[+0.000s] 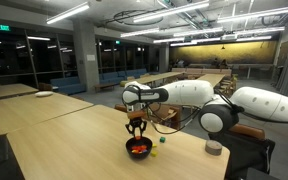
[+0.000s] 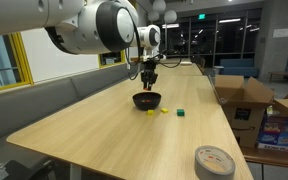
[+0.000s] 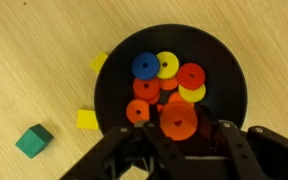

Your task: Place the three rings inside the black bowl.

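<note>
On the table [image 3: 29, 40] the black bowl [image 3: 227, 70] sits beneath the claw [image 3: 187, 133] pinching an orange ring [image 3: 179, 120].

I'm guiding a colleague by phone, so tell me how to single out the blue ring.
On the long light wooden table stands a small round black bowl holding flat rings. In the wrist view, the blue ring lies at the pile's upper left, beside a yellow ring; it is the only blue one among red, orange and yellow.
</note>
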Controlling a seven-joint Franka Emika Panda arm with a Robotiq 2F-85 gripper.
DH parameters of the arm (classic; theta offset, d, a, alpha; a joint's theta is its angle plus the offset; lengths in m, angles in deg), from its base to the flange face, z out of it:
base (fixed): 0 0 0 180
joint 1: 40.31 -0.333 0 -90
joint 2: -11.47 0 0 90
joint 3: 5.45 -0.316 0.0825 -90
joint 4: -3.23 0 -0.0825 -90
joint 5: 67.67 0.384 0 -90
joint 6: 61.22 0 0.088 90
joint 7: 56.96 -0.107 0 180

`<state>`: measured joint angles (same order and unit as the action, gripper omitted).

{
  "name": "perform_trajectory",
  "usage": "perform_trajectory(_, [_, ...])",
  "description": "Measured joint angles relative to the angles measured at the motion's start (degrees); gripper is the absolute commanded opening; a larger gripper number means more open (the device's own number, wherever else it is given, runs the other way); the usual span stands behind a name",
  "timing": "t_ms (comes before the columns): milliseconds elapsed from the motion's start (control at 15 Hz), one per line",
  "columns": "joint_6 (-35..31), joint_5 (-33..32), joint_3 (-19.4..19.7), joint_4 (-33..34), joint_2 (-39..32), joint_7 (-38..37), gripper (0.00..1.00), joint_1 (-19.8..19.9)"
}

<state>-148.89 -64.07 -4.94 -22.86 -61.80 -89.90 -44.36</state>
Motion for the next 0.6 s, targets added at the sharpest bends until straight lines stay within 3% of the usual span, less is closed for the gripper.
perform_trajectory(133, [1.28, 0.03, -0.13, -0.03, -0.27, 0.18, 0.67, 0.0])
perform_trajectory(267, [2.37, 0.06, -0.22, -0.04, -0.44, 0.24, 0.74, 0.0])
perform_trajectory(467, [3.62, 0.1, -0.25, -0.04, -0.6, 0.27, 0.97, 0.0])
perform_trajectory(600, [4.18, 0.1, -0.25, -0.04, -0.64, 0.27, 1.0, 0.0])
